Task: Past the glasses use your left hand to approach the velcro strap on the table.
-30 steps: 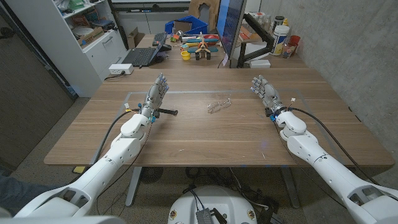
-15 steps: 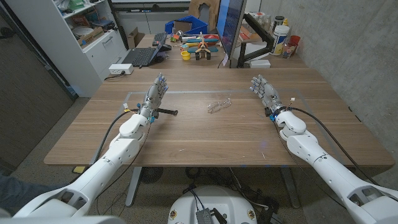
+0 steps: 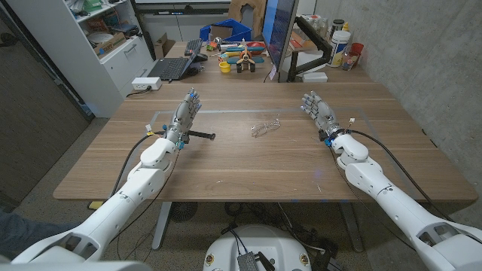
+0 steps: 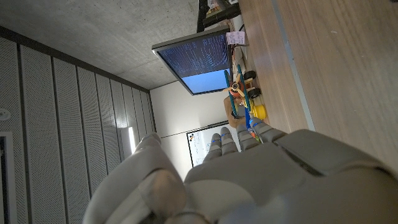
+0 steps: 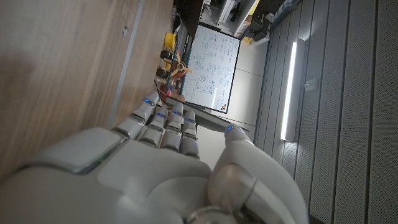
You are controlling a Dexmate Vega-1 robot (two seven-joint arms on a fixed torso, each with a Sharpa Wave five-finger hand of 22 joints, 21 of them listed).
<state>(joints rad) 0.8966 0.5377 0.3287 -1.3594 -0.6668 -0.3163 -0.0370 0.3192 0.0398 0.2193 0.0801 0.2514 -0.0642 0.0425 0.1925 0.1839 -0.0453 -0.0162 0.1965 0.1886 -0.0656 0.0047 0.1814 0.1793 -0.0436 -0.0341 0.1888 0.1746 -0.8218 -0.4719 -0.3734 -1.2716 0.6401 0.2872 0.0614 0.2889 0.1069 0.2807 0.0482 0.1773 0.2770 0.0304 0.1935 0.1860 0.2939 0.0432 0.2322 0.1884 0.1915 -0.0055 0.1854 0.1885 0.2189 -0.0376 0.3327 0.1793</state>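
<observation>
A laptop [image 3: 172, 68] is sitting at eleven o'clock beyond the wooden surface [image 3: 248, 162], beside a white power strip [image 3: 146, 83]. A monitor [image 3: 279, 34] is standing at twelve o'clock, with colourful toys [image 3: 241, 54] lying just left of it. Bottles [image 3: 340, 41] are standing at one o'clock.

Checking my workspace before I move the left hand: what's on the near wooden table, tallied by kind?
Glasses: 1
Black velcro strap: 1
Robot hands: 2, left hand and right hand, both with fingers apart and holding nothing
Total: 4
</observation>
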